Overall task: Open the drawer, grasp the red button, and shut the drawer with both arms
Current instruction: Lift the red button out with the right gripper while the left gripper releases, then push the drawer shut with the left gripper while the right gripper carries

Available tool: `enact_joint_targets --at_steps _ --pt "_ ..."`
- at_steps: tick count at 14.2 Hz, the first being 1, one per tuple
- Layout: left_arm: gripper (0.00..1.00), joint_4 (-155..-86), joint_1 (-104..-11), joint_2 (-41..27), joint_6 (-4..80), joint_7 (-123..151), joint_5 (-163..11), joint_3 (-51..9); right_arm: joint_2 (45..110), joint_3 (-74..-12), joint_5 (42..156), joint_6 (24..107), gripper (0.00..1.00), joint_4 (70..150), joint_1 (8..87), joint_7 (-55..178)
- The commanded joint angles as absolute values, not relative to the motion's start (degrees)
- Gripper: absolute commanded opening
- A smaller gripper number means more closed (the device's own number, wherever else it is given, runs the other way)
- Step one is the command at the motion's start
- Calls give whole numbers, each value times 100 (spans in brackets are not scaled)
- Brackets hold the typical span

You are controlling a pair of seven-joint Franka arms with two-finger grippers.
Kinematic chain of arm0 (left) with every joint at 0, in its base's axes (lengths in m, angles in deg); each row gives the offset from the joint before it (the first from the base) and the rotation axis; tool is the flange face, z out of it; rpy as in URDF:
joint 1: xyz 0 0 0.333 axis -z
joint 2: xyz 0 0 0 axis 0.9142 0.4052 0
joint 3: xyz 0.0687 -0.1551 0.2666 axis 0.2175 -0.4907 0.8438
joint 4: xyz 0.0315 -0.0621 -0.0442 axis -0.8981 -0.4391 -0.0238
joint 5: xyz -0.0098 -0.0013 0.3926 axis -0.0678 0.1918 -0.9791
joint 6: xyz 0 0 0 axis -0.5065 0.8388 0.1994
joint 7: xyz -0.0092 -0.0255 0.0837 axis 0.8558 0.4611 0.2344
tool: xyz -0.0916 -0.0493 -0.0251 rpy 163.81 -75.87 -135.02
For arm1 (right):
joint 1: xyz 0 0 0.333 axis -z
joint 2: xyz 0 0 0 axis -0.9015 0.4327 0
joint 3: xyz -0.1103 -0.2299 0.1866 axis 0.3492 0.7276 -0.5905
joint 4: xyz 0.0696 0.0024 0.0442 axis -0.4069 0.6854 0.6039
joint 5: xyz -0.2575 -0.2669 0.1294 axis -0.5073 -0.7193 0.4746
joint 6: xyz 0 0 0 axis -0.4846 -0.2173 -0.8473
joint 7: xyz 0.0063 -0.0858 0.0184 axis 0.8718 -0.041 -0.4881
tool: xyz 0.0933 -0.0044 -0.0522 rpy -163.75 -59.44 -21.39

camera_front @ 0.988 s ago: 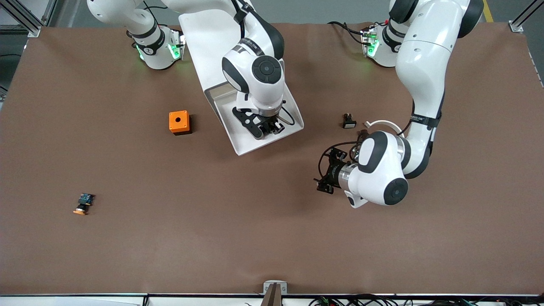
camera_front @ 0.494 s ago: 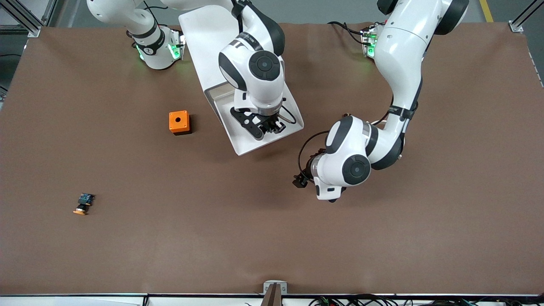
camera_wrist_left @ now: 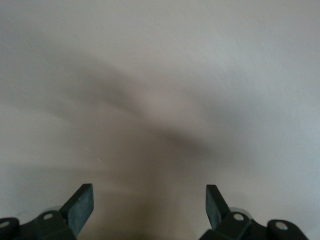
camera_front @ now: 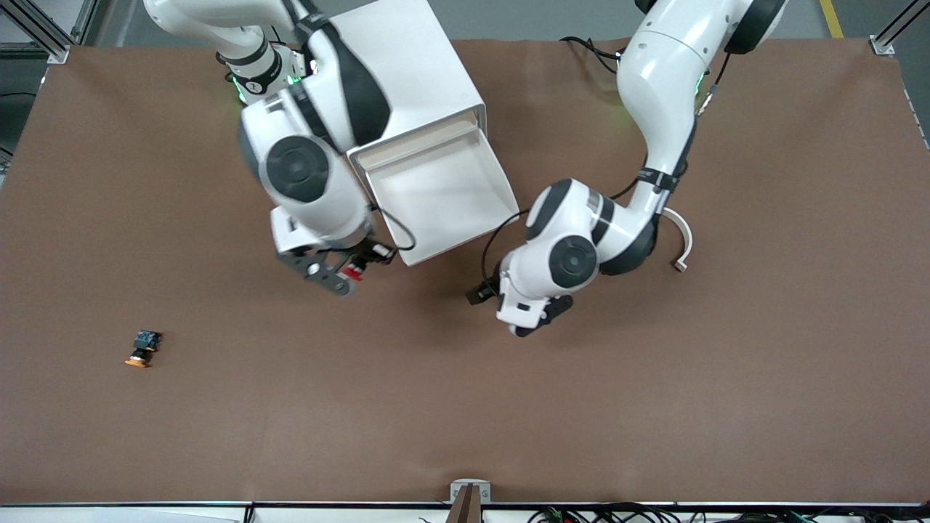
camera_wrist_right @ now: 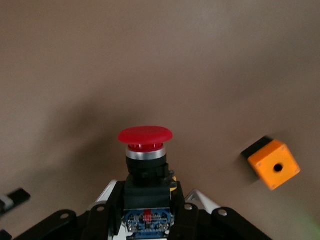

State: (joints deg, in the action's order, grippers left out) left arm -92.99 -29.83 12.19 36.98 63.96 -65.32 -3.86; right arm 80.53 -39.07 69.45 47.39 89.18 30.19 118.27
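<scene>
The red-capped button (camera_wrist_right: pixel 145 135), with a black body and bluish back end, sits between my right gripper's fingers (camera_wrist_right: pixel 105 207). My right gripper (camera_front: pixel 347 271) is shut on it, up over the table by the corner of the drawer's front. The white drawer (camera_front: pixel 465 229) stands pulled out of its white cabinet (camera_front: pixel 407 65), and its tray shows nothing in it. My left gripper (camera_front: pixel 478 293) is up over the table beside the drawer's front, toward the left arm's end. Its fingers (camera_wrist_left: pixel 80 206) are wide open and empty, facing a pale blurred surface.
An orange cube with a round hole (camera_wrist_right: pixel 272 163) lies on the brown table (camera_front: pixel 465 407); the right arm hides it in the front view. A small button with an orange-yellow cap (camera_front: pixel 142 349) lies toward the right arm's end. A white curved piece (camera_front: pixel 681 243) lies by the left arm.
My right gripper has come up out of the drawer with the red button and swung toward the right arm's end. My left arm has moved closer to the drawer's front.
</scene>
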Motion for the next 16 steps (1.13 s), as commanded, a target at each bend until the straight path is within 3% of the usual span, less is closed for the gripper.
enact_joint_targets --at_steps 1,4,8,16 --pt "99 -9565 -2576 938 3794 6521 -6921 -334 7947 -3991 6978 4794 0 9255 3621 10678" --pt "99 -9645 -2278 876 3776 6609 -6922 -360 7956 -3983 6960 5468 0 9939 4518 9097" --pt "99 -9724 -1890 867 3671 7171 -6922 -369 8017 -3983 6899 6946 0 10899 5371 7635" --pt "99 -9776 -1705 876 3328 7611 -6913 -860 9053 -3991 6881 8362 0 10847 6111 6938"
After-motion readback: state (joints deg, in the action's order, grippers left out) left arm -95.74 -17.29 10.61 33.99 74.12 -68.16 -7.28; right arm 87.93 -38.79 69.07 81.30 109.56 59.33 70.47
